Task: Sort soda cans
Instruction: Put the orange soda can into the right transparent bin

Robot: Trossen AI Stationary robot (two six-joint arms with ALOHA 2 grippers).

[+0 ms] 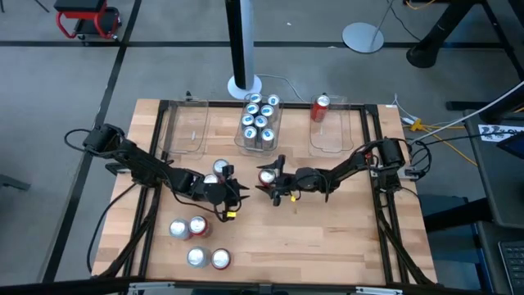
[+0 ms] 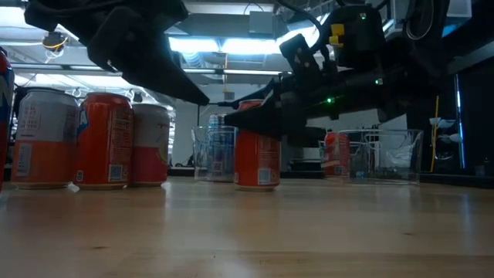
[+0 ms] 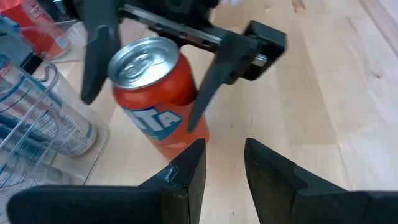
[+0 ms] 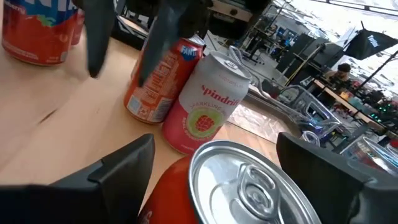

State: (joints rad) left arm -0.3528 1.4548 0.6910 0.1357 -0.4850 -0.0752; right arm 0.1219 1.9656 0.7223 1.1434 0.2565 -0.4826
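The wooden tabletop [image 1: 327, 238] carries three clear bins along its far edge: the left bin [image 1: 187, 129] holds no cans, the middle bin [image 1: 259, 123] is packed with blue-and-white cans [image 1: 255, 117], and the right bin [image 1: 334, 127] has one red can [image 1: 320, 107]. Four more cans [image 1: 198, 242] stand in a cluster near the front left. At the centre, the right hand [image 1: 268, 179] is spread wide around an upright orange can [image 1: 267, 175], one finger on each side. Just beside it, the left hand [image 1: 232, 197] is nearly clenched and grasps nothing, with two cans [image 1: 217, 173] close behind it.
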